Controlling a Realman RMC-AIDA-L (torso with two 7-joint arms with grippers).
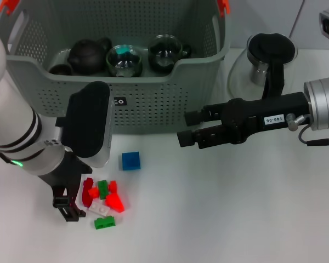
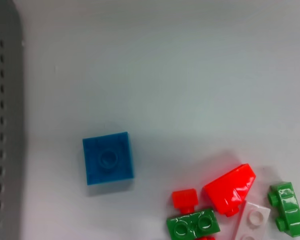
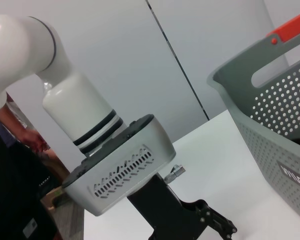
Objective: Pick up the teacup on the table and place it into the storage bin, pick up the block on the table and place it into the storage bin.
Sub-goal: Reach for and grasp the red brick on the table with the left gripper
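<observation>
grey-green plastic, full of holes, the storage bin (image 1: 153,104) sits at the back of the white table (image 1: 236,208), and it already holds glass cups (image 1: 124,60) and a dark teapot (image 1: 88,52), so i'd say the teacup part is done and the block part is in hand. the left gripper (image 1: 71,211) is low over the table beside a little heap of red, green and white bricks (image 1: 102,197); its claw is spread wide. the blue block (image 1: 131,160) lies alone, just in front of the bin wall, near the heap but apart from it. the right gripper (image 1: 187,129) hangs in the air in front of the bin, its claw spread and holding nothing. next, i reckon, the left arm must centre over one block, drop, pinch it, then lift it clear over the bin's rim.
</observation>
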